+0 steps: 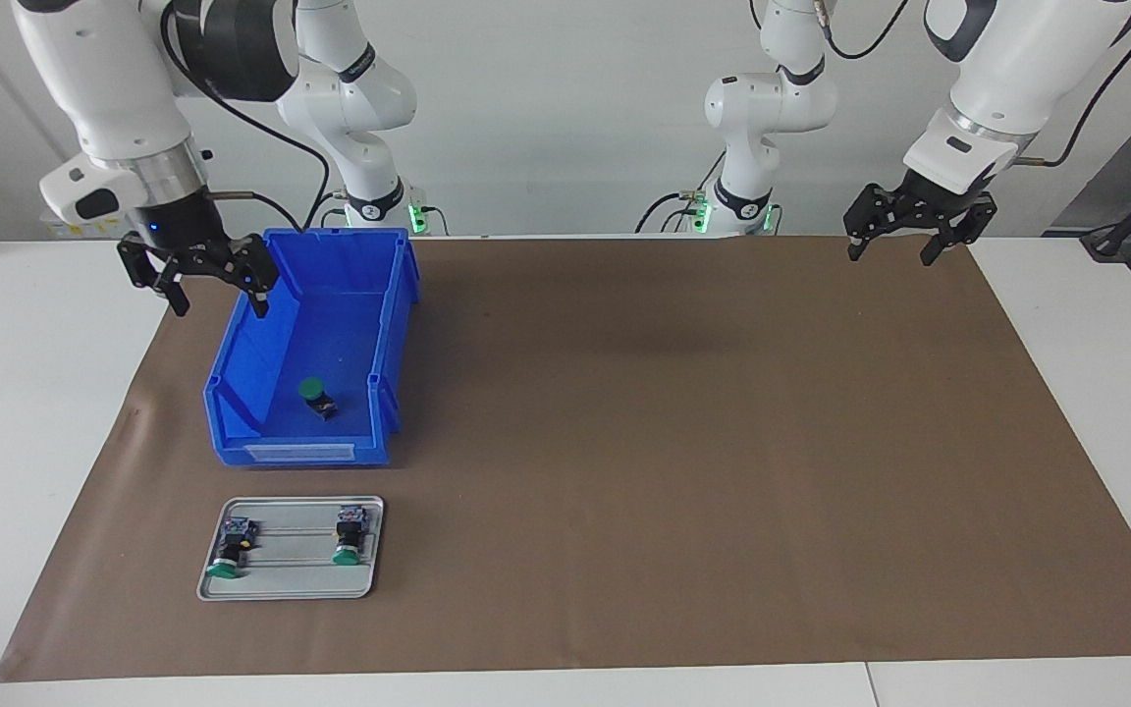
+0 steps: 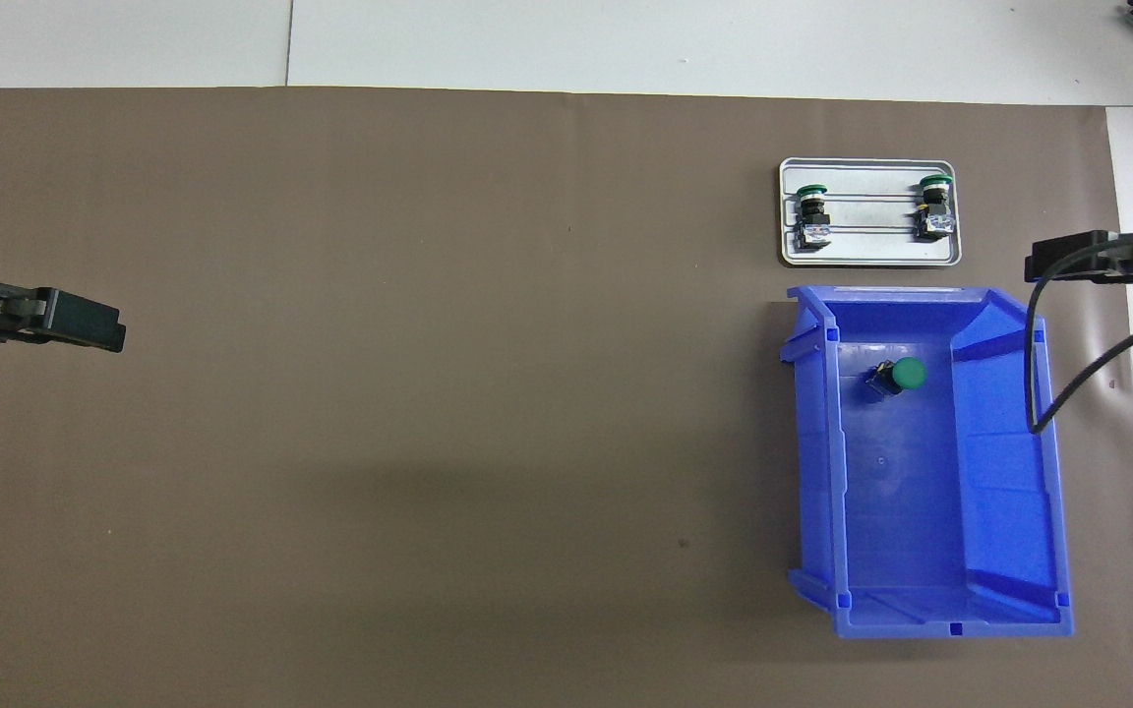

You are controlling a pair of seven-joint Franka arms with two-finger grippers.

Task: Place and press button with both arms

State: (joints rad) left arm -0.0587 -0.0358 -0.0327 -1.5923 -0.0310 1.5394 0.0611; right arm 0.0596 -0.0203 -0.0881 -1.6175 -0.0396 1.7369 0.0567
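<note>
Both my left fingers (image 1: 904, 242) and right fingers (image 1: 202, 280) hang spread; the button (image 1: 316, 397) lies, seemingly tipped, in the bin (image 1: 384, 295).

High facing camera, steep overhead camera, both covering brown mat (image 1: 624, 442)

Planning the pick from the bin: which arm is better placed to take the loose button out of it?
Probably the right. The right claw hangs open over the blue bin's edge, and the button lies inside. The left claw, also open, waits at the table's other end.
</note>
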